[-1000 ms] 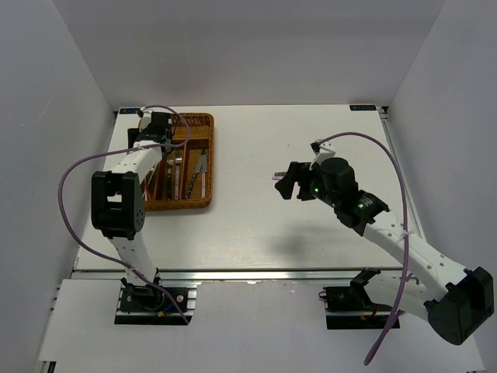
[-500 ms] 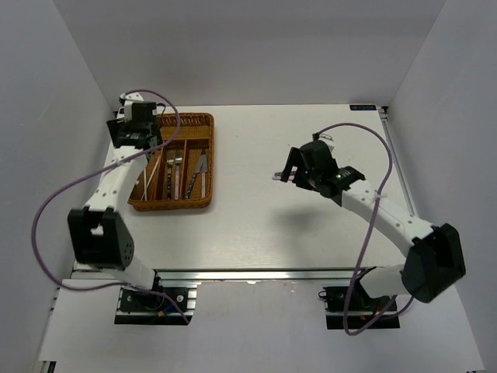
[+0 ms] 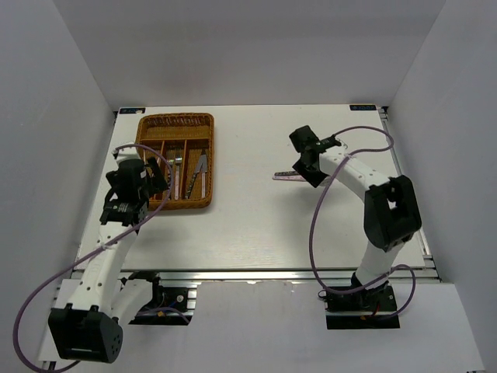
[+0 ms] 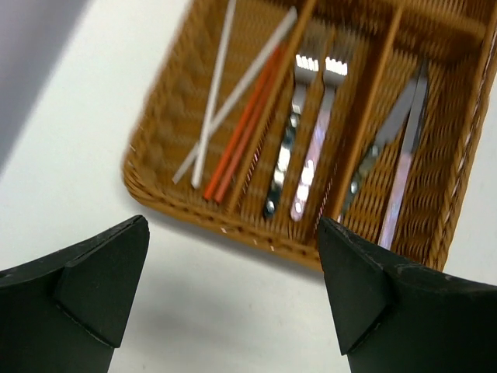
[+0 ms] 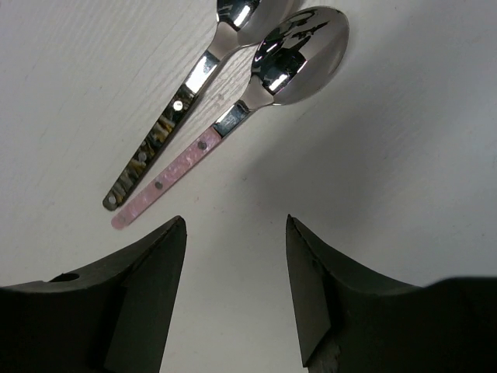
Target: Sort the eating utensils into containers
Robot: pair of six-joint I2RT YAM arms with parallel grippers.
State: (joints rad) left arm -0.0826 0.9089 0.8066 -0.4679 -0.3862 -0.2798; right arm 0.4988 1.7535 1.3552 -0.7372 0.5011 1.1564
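Observation:
The wicker tray [image 3: 210,159] stands at the back left. In the left wrist view its rim [image 4: 225,221] is close ahead. Its slots hold pale chopsticks [image 4: 213,109], red chopsticks [image 4: 247,116], two forks [image 4: 311,124] and two knives [image 4: 404,148]. My left gripper [image 4: 233,233] is open and empty over the table just short of the tray's near left corner [image 3: 155,180]. Two spoons lie side by side on the table: one dark-handled [image 5: 186,101], one pink-handled [image 5: 256,85]. In the top view they show as a pink sliver [image 3: 284,176]. My right gripper [image 5: 235,225] is open and empty beside their handles [image 3: 309,163].
White walls close in the table on the left, right and back. The tray's crosswise slot [image 3: 175,122] lies at its far end. Purple cables loop from both arms above the table.
My left arm has pulled back from the tray's far end to its near left corner. My right arm has swung round toward the back right, its gripper now beside the spoons.

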